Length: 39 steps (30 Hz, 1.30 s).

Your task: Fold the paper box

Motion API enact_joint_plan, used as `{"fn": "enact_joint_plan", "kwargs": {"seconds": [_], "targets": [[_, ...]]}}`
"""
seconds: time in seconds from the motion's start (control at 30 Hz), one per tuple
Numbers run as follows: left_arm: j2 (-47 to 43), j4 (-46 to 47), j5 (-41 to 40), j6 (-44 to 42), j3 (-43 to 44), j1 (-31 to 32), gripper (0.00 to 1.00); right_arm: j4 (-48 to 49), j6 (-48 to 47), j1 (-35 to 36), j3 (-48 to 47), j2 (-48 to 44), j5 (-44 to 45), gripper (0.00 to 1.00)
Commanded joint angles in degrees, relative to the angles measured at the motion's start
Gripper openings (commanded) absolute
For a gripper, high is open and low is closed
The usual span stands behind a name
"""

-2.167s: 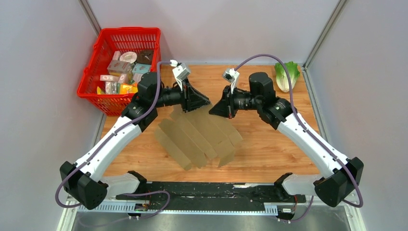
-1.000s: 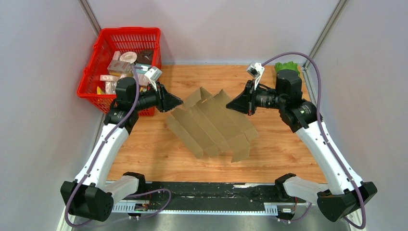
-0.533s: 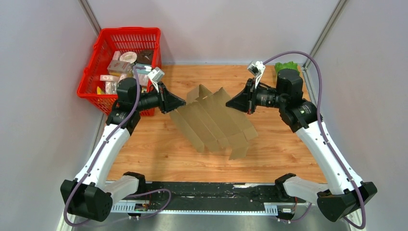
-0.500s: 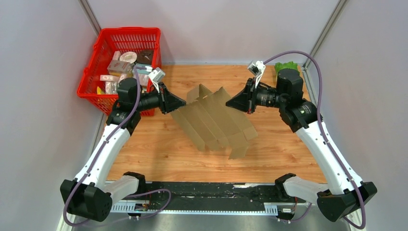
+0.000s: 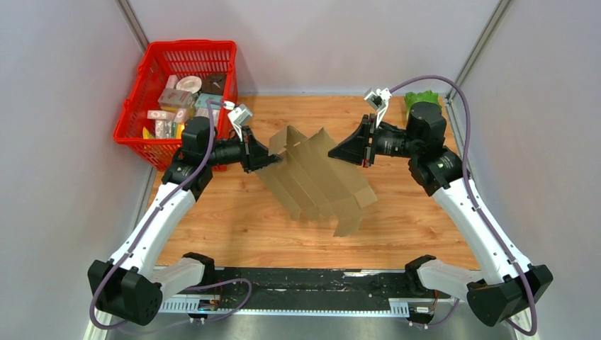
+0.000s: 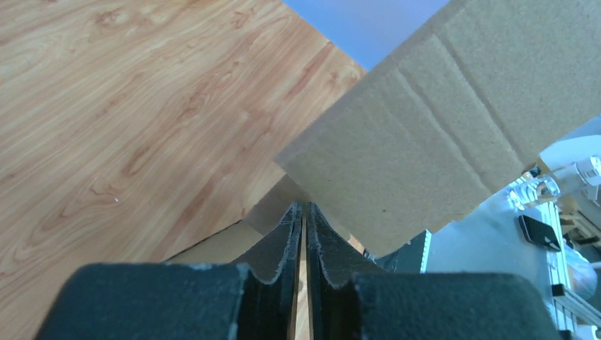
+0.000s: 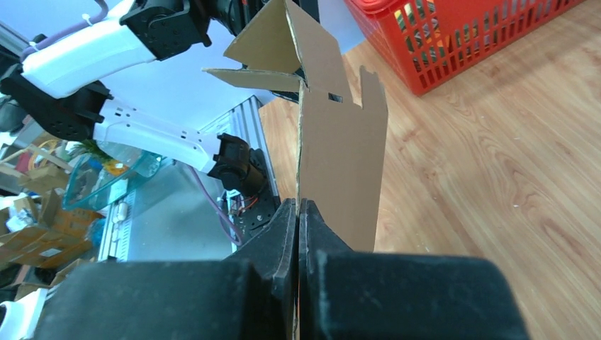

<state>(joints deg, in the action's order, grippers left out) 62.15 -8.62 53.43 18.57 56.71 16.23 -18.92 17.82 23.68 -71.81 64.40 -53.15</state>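
Right tool (image 7: 298, 212) clamped on upright paper box (image 7: 341, 159) edge; red basket (image 7: 453, 44) beyond, top right.

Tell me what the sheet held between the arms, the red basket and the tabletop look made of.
Paper box: brown cardboard, seemingly corrugated, matte, unprinted; scored creases and a fibrous cut edge show. Red basket: likely moulded plastic, a slightly glossy lattice. Table: wood grain, probably laminate or veneer, satin.

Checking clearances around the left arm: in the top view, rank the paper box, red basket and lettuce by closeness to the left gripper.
1. paper box: right at the fingertips of the left gripper.
2. red basket: far-left corner.
3. lettuce: far-right corner, partly hidden.
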Motion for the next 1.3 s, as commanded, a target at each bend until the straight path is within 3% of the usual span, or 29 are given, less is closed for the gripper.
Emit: {"fn": "enact_joint_plan", "kwargs": {"seconds": [0.0, 0.1, 0.2, 0.27, 0.37, 0.47, 0.6, 0.7, 0.83, 1.07, 1.27], "targets": [[-0.1, 0.6, 0.4, -1.7, -0.2, 1.9, 0.21, 12.4, 7.0, 0.0, 1.8, -0.6, -5.3, 0.0], [-0.7, -0.3, -0.6, -2.9, -0.3, 2.3, 0.34, 12.2, 7.2, 0.0, 1.8, -0.4, -5.7, 0.0], [-0.9, -1.1, -1.8, -3.9, -0.2, 2.3, 0.39, 12.1, 7.2, 0.0, 1.5, -0.3, -6.5, 0.0], [-0.7, -1.2, -2.4, -4.0, -0.2, 2.3, 0.4, 12.1, 7.4, 0.0, 1.6, -0.5, -6.7, 0.0], [-0.5, -1.4, -2.8, -3.8, -0.1, 2.4, 0.31, 12.3, 7.5, 0.0, 2.1, -0.7, -6.7, 0.0], [-1.5, -3.3, -2.5, -5.4, 0.6, 2.3, 0.29, 7.8, 4.8, 0.0, 0.8, -0.6, -2.0, 0.0], [-7.2, -4.4, -3.7, -8.6, -0.6, 2.3, 0.4, -6.6, -2.4, 0.0, -2.7, 0.7, 12.3, 0.0], [-12.1, -4.3, -7.5, -11.2, -1.9, 2.3, 0.53, -9.5, -4.2, 0.0, -3.0, 1.0, 15.2, 0.0], [-16.2, -1.1, -12.0, -9.5, -2.0, 3.5, 0.58, -12.8, -5.4, 0.2, -4.4, 2.2, 14.9, 0.0], [-8.9, -10.5, -25.0, -13.8, 12.2, 14.3, 0.61, -20.5, -9.8, 3.6, -9.0, 7.4, 16.4, 0.0], [1.5, -13.1, -25.2, -15.0, 19.5, 15.1, 0.56, -21.0, -9.6, 4.7, -10.4, 10.7, 16.7, 0.0]]}}
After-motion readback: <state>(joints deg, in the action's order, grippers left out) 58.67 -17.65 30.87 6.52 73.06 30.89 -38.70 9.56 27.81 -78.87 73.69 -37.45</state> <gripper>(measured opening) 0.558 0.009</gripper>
